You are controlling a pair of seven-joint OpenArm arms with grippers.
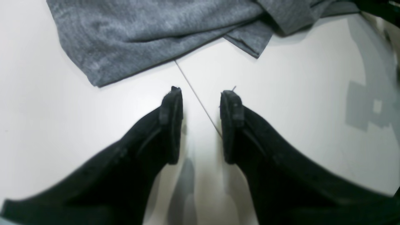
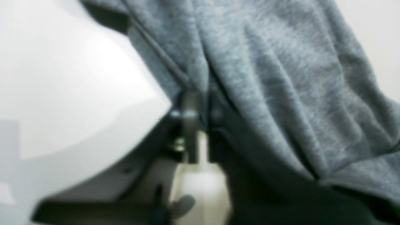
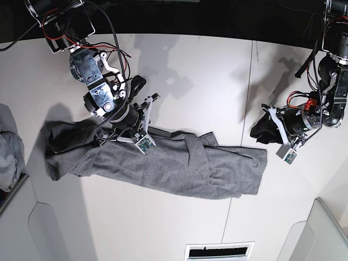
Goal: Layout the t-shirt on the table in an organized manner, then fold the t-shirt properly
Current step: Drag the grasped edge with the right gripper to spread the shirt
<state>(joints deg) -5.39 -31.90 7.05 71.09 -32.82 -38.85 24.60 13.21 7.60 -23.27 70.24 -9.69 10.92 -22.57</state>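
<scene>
T-shirt (image 3: 163, 163) stretched as a long rumpled band across middle of table (image 3: 196, 70), folded over itself near centre. Near long edge runs fairly straight; far edge bunched and wavy. One end reaches seam line (image 3: 247, 98) of the tabletop, the other lies crumpled towards the grey cloth bundle (image 3: 10, 147) at the table's side.

Right gripper (image 2: 200, 106) down on far edge of shirt, jaws pressed together on a pinch of fabric; folds drape from the pinch in wrist view. Picture blurred, exact depth of bite not clear.

Left gripper (image 1: 201, 125) over bare table just beside shirt's seam-line end, jaws spread apart, nothing between them. Seam line passes between the fingertips (image 1: 172, 103). Shirt corner close ahead, not touching.

Open tabletop wide along near side below shirt, and between the two arms on far side. Light grey bins (image 3: 49, 234) at near corners, well apart from cloth. Vent slot (image 3: 217, 251) at near edge.
</scene>
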